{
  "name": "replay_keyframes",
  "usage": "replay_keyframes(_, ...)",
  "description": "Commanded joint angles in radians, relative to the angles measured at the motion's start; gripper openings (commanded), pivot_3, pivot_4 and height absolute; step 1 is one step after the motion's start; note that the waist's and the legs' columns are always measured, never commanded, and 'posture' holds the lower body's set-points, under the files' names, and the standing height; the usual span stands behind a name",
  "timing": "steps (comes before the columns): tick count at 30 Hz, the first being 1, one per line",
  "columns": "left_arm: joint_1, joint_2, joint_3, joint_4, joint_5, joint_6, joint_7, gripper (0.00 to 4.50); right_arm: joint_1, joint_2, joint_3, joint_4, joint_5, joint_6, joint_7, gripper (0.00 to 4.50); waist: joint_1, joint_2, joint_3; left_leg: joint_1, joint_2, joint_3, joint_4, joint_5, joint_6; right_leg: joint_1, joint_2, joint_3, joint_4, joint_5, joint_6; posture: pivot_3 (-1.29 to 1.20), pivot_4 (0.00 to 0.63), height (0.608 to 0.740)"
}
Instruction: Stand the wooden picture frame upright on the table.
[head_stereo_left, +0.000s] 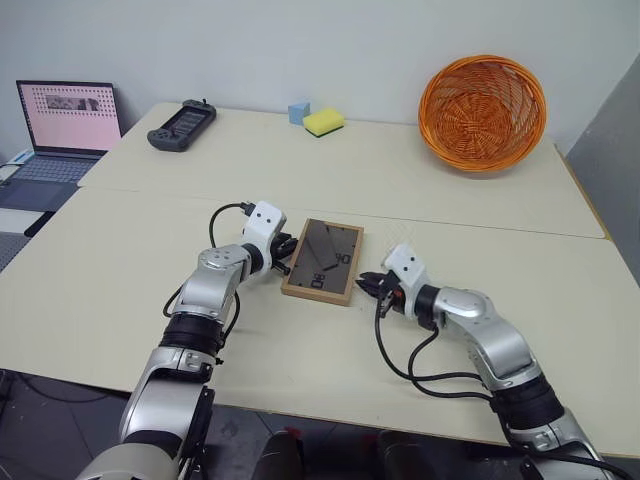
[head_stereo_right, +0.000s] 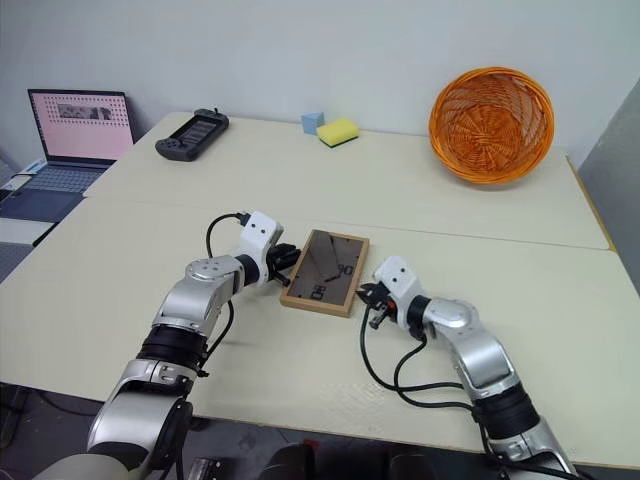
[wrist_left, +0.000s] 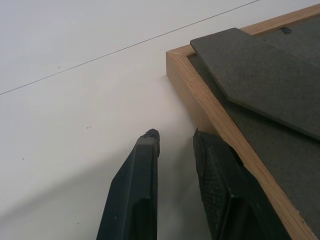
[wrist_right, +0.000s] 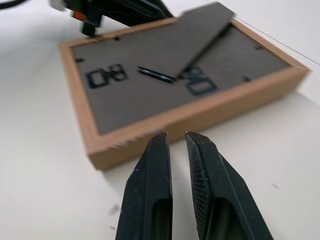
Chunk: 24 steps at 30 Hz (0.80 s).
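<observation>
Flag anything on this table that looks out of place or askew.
The wooden picture frame lies face down on the table, dark back up, skewed to the table's seam, its fold-out stand slightly lifted. The orange basket sits tipped on its side.

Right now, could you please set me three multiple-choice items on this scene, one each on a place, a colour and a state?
1. Where is the wooden picture frame?
A. in the basket
B. on the table between the two pincers
C. on the laptop

2. What colour is the wicker basket?
A. orange
B. blue
C. grey

3. How does the frame lie?
A. upright
B. flat, portrait up
C. flat, dark back up

Answers:
1 B, the left pincer and right pincer flank it.
2 A, its weave is orange.
3 C, its fold-out stand faces up.
</observation>
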Motion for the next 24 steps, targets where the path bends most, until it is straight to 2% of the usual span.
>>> replay_keyframes(1, -0.025, 0.014, 0.001, -0.034, 0.003, -0.016, -0.015, 1.18, 0.001, -0.011, -0.044, -0.021, 0.015, -0.018, -0.004, 0.59, 0.0, 0.0, 0.0, 0.0, 0.0, 0.0, 0.0, 0.0, 0.0, 0.0, 0.0, 0.0, 0.0, 0.0, 0.0, 0.0, 0.15, 0.74)
replay_keyframes(7, -0.009, 0.063, 0.002, -0.067, -0.019, 0.008, -0.104, 1.18, 0.016, -0.015, -0.043, -0.029, 0.015, -0.02, 0.001, 0.59, -0.002, 0.0, 0.0, 0.0, 0.0, 0.0, 0.0, 0.0, 0.0, 0.0, 0.0, 0.0, 0.0, 0.0, 0.0, 0.0, 0.15, 0.74)
replay_keyframes(12, 0.024, 0.157, 0.032, -0.148, -0.094, 0.143, -0.232, 1.18, 0.028, -0.028, -0.047, -0.036, 0.012, -0.027, 0.01, 0.59, -0.006, 0.0, 0.0, 0.0, 0.0, 0.0, 0.0, 0.0, 0.0, 0.0, 0.0, 0.0, 0.0, 0.0, 0.0, 0.0, 0.15, 0.74)
replay_keyframes(16, 0.063, 0.234, 0.083, -0.332, -0.195, 0.55, -0.222, 1.18, 0.05, -0.053, -0.045, -0.029, 0.009, -0.045, 0.027, 0.59, -0.009, 0.0, 0.0, 0.0, 0.001, 0.0, 0.0, 0.0, 0.0, 0.0, 0.001, 0.0, 0.0, 0.0, 0.0, 0.0, 0.15, 0.74)
replay_keyframes(19, 0.062, 0.191, 0.168, -0.442, -0.301, 0.918, -0.168, 1.18, 0.054, -0.053, -0.039, -0.02, 0.008, -0.059, 0.024, 0.59, -0.008, 0.0, 0.0, 0.0, 0.001, -0.001, 0.0, 0.0, 0.0, 0.0, 0.0, 0.0, 0.0, 0.0, 0.0, 0.0, 0.15, 0.74)
replay_keyframes(21, 0.033, 0.128, 0.264, -0.448, -0.333, 1.105, -0.118, 1.18, 0.052, -0.04, -0.042, -0.017, 0.012, -0.061, 0.012, 0.59, -0.005, 0.0, 0.0, 0.0, 0.0, -0.001, 0.0, 0.0, 0.0, 0.0, 0.0, 0.0, 0.0, 0.0, 0.0, 0.0, 0.15, 0.74)
replay_keyframes(24, 0.008, 0.049, 0.362, -0.436, -0.375, 1.187, -0.022, 1.18, 0.055, -0.027, -0.042, -0.021, 0.01, -0.06, 0.002, 0.59, -0.006, 0.0, 0.0, 0.0, 0.0, -0.001, 0.0, 0.0, 0.0, 0.001, 0.0, -0.001, 0.0, 0.0, 0.0, 0.0, 0.15, 0.74)
